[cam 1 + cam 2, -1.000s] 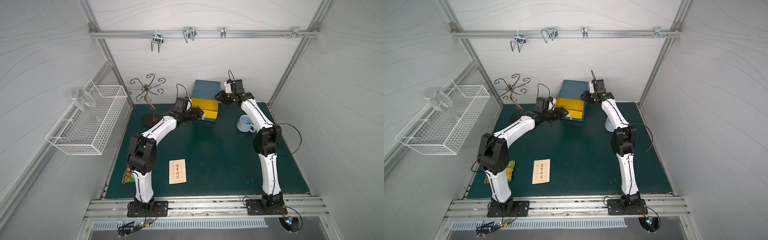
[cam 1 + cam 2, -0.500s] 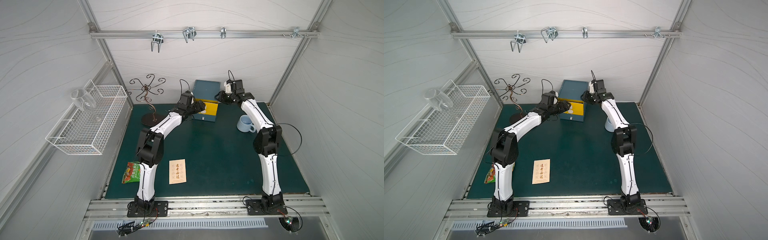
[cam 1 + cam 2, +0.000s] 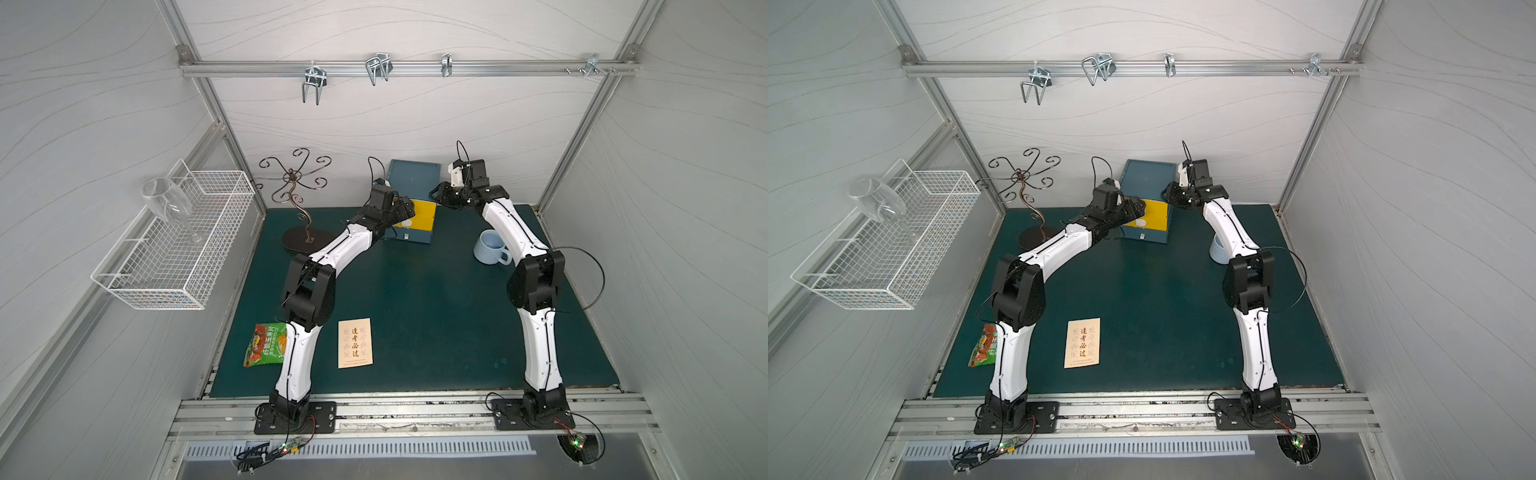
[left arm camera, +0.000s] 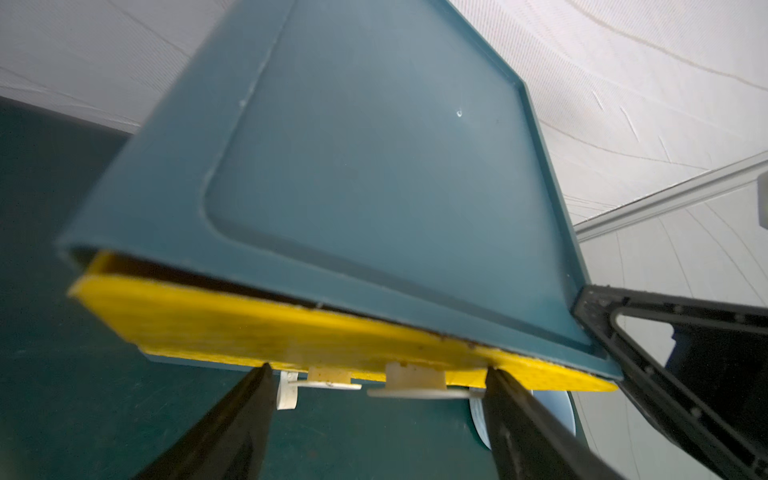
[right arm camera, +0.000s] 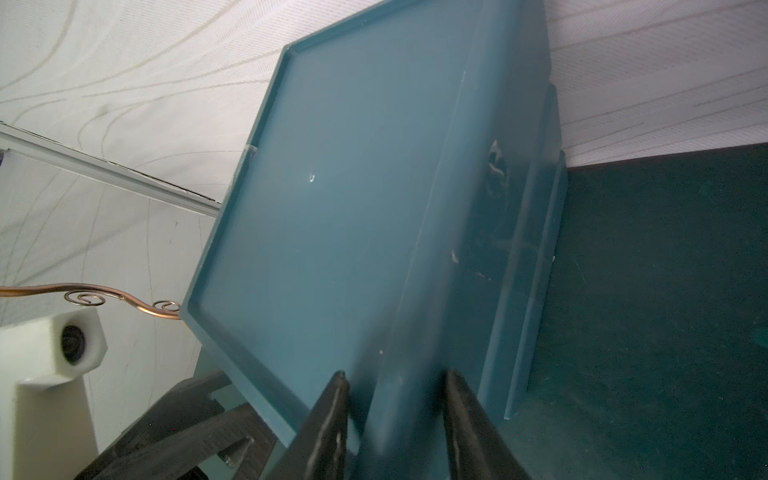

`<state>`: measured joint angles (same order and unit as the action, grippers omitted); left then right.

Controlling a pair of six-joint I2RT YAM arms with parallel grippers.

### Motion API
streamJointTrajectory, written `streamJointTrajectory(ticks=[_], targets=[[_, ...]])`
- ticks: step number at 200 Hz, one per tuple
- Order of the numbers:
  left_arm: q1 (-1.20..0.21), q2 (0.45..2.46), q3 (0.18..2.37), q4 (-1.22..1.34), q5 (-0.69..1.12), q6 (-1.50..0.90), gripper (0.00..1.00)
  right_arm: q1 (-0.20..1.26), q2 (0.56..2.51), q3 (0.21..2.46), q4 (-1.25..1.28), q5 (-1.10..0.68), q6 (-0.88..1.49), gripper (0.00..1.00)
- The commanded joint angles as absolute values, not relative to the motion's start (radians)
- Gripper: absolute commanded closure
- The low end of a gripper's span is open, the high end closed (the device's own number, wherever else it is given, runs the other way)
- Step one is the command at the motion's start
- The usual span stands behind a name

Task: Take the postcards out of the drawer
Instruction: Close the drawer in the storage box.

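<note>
At the back of the mat stands a blue cabinet whose yellow drawer is only slightly ajar, its inside hidden. My left gripper is open at the drawer front, its fingers on either side of the white knob. My right gripper is shut on the cabinet's right top edge. One cream postcard with orange characters lies flat near the mat's front.
A green-and-orange snack packet lies by the left arm's base. A light blue mug stands right of the cabinet, beside the right arm. A curly metal stand stands left of the cabinet. A wire basket holding a glass hangs on the left wall.
My left arm has moved its gripper forward at the yellow drawer front. Its elbow no longer covers the snack packet. The right arm has not moved.
</note>
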<state>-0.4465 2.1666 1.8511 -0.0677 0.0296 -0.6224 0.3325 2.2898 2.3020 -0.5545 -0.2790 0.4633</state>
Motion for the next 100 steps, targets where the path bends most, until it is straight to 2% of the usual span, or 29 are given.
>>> streamJointTrajectory(ticks=[1,54,100], targets=[[-0.46,2.184,1.878,-0.001,-0.013,-0.593,0.16,0.354,2.307,2.247,-0.698,-0.297,0.449,0.61],[-0.463,2.162,1.85,0.05,-0.005,-0.617,0.16,0.354,2.299,2.234,-0.696,-0.301,0.447,0.61],[-0.463,1.982,1.626,0.149,-0.005,-0.67,0.15,0.344,2.279,2.215,-0.68,-0.301,0.456,0.61]])
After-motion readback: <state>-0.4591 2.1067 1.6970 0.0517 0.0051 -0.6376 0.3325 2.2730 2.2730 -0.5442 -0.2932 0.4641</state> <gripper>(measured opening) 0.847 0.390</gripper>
